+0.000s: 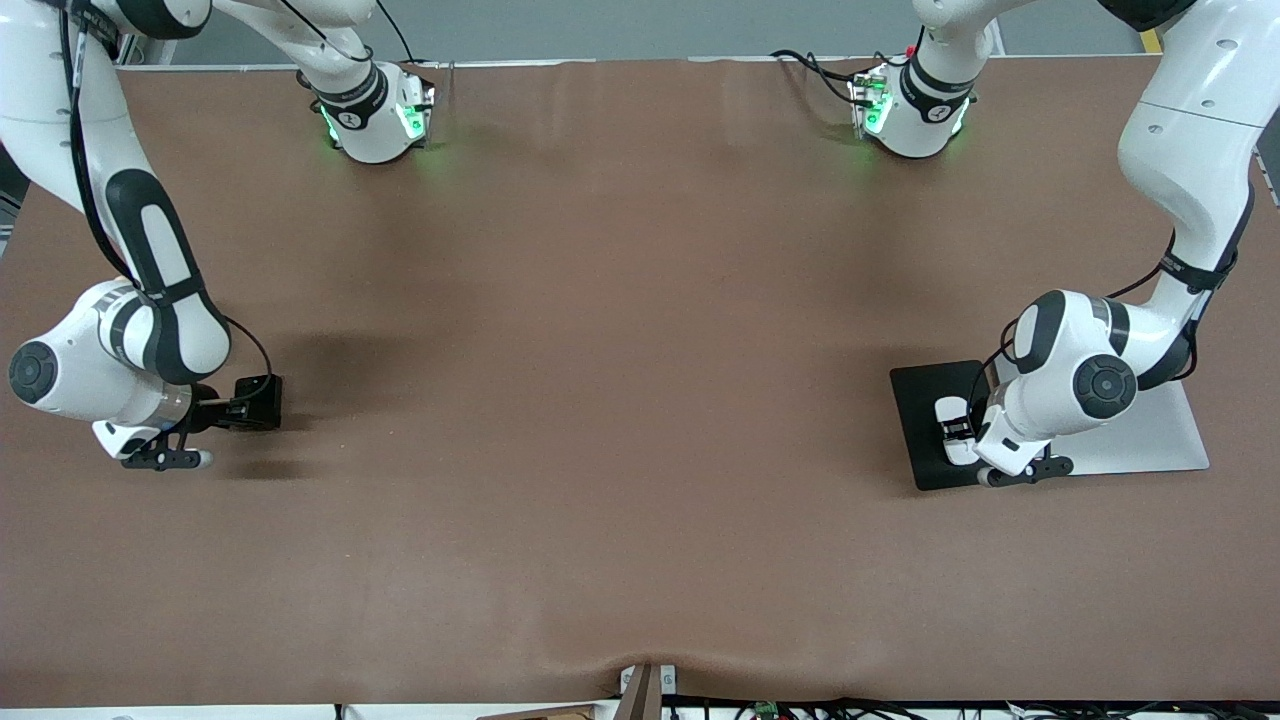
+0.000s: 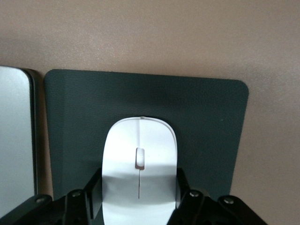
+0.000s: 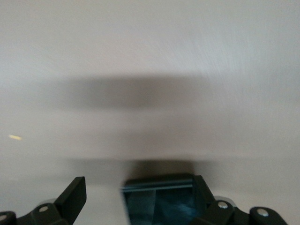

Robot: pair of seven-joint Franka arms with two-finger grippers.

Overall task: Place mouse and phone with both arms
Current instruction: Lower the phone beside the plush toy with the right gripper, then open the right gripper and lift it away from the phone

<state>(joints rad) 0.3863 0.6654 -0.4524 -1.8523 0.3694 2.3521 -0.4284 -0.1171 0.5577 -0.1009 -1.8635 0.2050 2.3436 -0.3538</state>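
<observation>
- The left gripper (image 2: 139,199) has its fingers (image 2: 93,197) pressed against both flanks of the white mouse (image 2: 139,161), which sits on the dark mouse pad (image 2: 206,122) at the left arm's end of the table, just beside a silver laptop (image 1: 1150,435).
- The mouse shell is smooth and glossy, so I'd worry it could squirt out of that pinch or skate across the pad if the release comes at a tilt.
- The right gripper (image 3: 136,199) hangs low over bare brown table (image 1: 620,350) at the right arm's end, with the black phone (image 3: 159,197) on the table below its fingers; the fingers are wide open and neither touches the phone.
- With neither finger touching it, the phone should stay where it is on the table.
- Both arms are bent sharply at the elbow, with their wrists low.
</observation>
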